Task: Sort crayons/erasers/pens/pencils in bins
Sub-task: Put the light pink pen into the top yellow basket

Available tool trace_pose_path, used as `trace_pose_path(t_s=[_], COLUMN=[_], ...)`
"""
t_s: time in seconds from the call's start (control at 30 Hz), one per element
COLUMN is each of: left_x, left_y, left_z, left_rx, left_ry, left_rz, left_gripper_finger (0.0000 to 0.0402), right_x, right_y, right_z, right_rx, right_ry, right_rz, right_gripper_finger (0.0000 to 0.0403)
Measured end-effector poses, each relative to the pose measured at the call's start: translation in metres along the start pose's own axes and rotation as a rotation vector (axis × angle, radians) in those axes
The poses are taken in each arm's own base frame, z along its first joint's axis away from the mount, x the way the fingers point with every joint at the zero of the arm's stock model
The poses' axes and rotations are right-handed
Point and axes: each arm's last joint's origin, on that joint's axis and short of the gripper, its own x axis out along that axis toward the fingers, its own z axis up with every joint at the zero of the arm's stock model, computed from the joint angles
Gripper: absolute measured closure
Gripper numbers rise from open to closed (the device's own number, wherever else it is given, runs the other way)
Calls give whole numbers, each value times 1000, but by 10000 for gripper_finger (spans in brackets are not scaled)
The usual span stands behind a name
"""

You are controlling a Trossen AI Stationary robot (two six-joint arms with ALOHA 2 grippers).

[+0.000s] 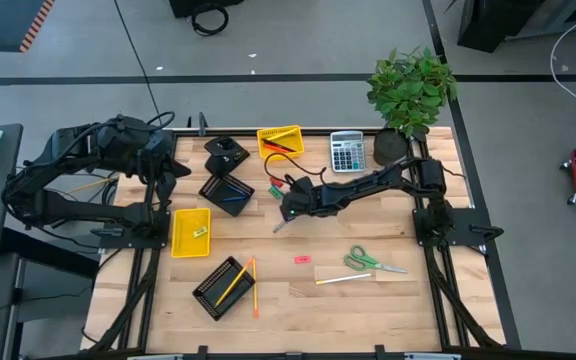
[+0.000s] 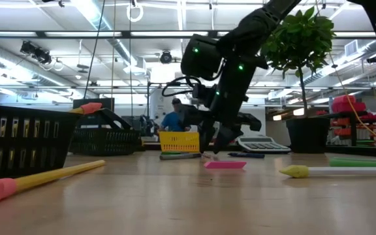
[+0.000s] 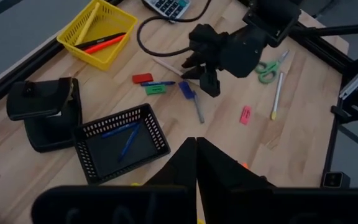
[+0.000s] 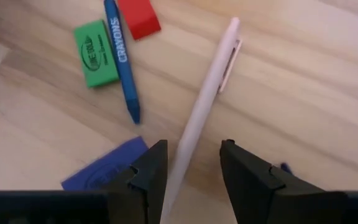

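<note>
My right gripper (image 4: 192,163) hangs open low over the table's middle (image 1: 286,207). Its fingers stand on either side of a pale pen (image 4: 202,102) that lies flat on the wood; I see no touch. Beside the pen lie a blue crayon (image 4: 122,59), a green eraser (image 4: 95,53), a red eraser (image 4: 138,15) and a blue eraser (image 4: 104,169). My left gripper (image 3: 196,152) is shut and empty, raised at the table's left. A black mesh bin (image 1: 226,192) holds blue crayons. A yellow bin (image 1: 280,140) holds pens.
Another yellow bin (image 1: 190,231) and a mesh bin with pencils (image 1: 224,286) sit near left. A pink eraser (image 1: 302,259), a pale pencil (image 1: 343,279) and green scissors (image 1: 372,262) lie toward the near right. A calculator (image 1: 347,152) and a potted plant (image 1: 411,90) stand at the far edge.
</note>
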Motion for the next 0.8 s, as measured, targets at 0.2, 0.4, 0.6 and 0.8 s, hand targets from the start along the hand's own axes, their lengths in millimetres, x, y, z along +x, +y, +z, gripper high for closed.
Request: trace_pose_path(t_s=[0.2,0.4,0.6,0.8], left_x=[0,0,0,0], left_y=[0,0,1,1], left_z=[0,0,-1,-1], left_rx=[-1,-6,12,93], left_ry=[0,4,13,13], left_rz=[0,2,5,13], left_gripper_finger=[379,376,389,384], right_x=[6,4,3,2], right_y=[-6,-3,-1,1], right_z=[-17,-23,-26,-28], right_rx=[74,10,8,-6], right_ry=[-39,-68,-87,-93], right_rz=[33,31,43,45], right_gripper_finger=[249,249,249,249])
